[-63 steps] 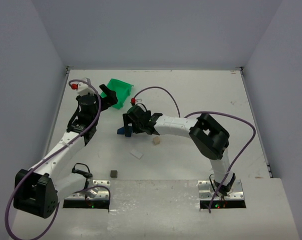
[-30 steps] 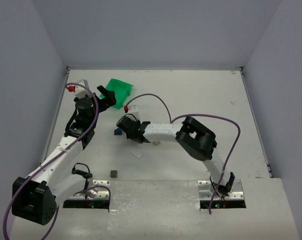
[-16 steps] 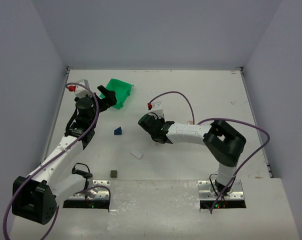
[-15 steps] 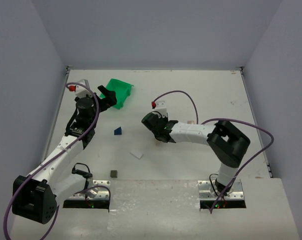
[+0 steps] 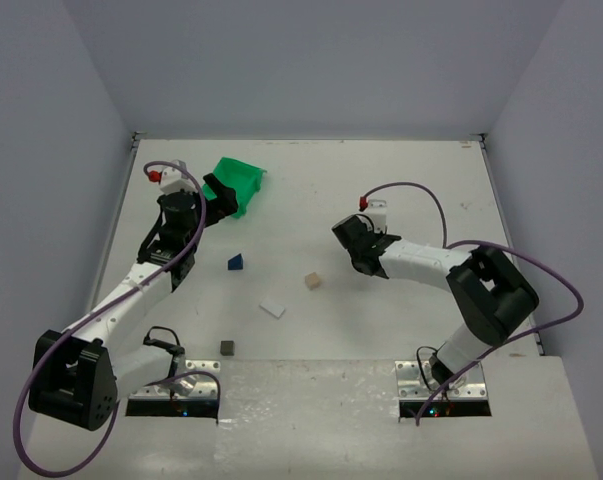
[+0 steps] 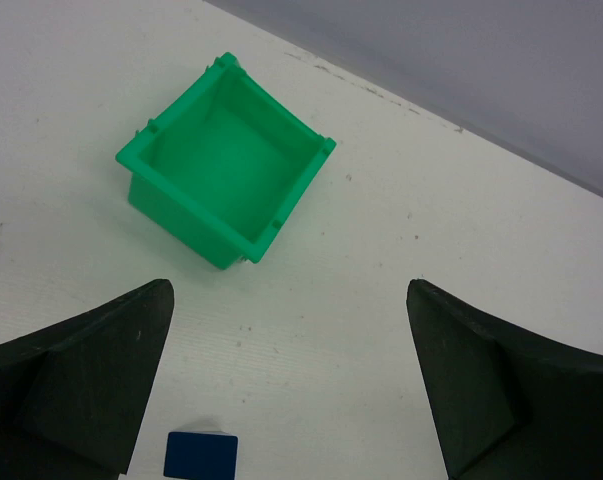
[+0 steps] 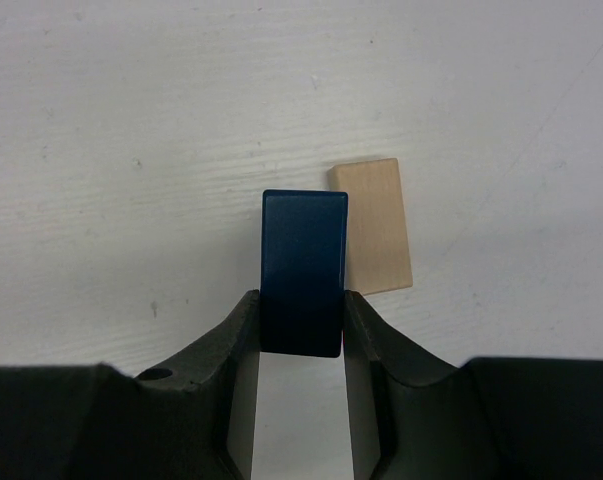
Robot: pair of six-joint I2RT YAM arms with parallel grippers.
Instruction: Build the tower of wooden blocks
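No stack stands; the pieces lie loose on the table. A blue wedge (image 5: pixel 236 262) lies left of centre and also shows in the left wrist view (image 6: pixel 201 455). A tan cube (image 5: pixel 312 281), a white slab (image 5: pixel 272 308) and a dark cube (image 5: pixel 226 346) lie nearer the front. My right gripper (image 5: pixel 349 238) (image 7: pixel 301 325) is shut on a dark blue block (image 7: pixel 302 265), held above the table. A tan block (image 7: pixel 373 225) lies on the table just beyond it. My left gripper (image 5: pixel 215 189) (image 6: pixel 289 300) is open and empty, between the bin and the wedge.
A green plastic bin (image 5: pixel 239 183) stands at the back left, empty in the left wrist view (image 6: pixel 226 180). Grey walls close the table on three sides. A raised white ledge (image 5: pixel 381 390) with the arm bases runs along the near edge.
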